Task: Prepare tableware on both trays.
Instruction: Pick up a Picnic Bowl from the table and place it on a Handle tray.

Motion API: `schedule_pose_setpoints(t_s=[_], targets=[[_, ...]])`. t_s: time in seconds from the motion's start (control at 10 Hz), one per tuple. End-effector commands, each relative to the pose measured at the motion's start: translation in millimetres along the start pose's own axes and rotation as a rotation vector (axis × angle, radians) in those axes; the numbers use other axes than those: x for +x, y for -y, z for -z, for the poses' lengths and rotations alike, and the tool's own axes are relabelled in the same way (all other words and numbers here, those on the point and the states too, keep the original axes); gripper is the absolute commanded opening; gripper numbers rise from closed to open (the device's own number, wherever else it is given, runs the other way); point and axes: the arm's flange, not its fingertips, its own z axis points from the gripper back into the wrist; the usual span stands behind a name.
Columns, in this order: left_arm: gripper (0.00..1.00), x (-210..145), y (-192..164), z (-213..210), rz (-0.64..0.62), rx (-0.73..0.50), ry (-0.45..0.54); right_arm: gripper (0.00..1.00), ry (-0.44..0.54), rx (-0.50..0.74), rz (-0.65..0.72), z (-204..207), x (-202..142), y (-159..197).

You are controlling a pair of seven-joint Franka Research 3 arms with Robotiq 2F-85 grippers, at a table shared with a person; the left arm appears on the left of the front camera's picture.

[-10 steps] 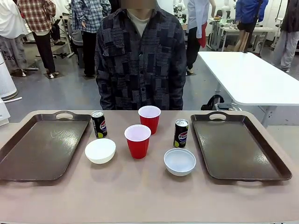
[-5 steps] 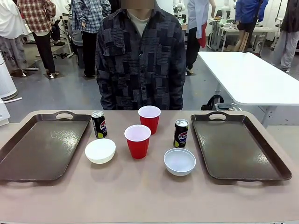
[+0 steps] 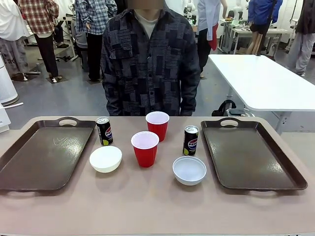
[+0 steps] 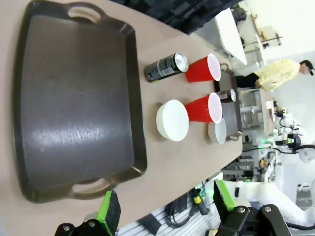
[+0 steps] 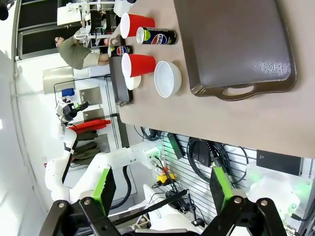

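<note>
Left gripper [image 4: 166, 204] and right gripper [image 5: 161, 186] both hang wide apart, holding nothing, and nothing's budged over the last second. Your bowls [image 3: 105, 158], cups [image 3: 145, 147] and cans [image 3: 104, 131] all stand on the table [image 3: 147, 206] between the two bare trays [image 3: 44, 157], so loading hasn't started.

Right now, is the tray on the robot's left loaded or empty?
Empty. The left tray has a bare brown surface in the front and left wrist views; the nearest bowl and can stand on the table beside it.
</note>
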Motion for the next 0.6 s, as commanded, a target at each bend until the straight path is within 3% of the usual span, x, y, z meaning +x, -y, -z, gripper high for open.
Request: schedule_pose_setpoints(t_s=[0.0, 0.1, 0.5], targets=[[1.0, -4.3, 5.7, -3.9, 0.075, 0.029, -0.021, 1.0, -0.002, 0.029, -0.018, 0.6, 0.5, -6.9], [1.0, 0.0, 0.0, 0.0, 0.0, 0.0, 0.0, 1.0, 0.0, 0.0, 0.0, 0.0, 0.0, 0.0], [1.0, 0.0, 0.0, 0.0, 0.0, 0.0, 0.0, 1.0, 0.0, 0.0, 0.0, 0.0, 0.0, 0.0]])
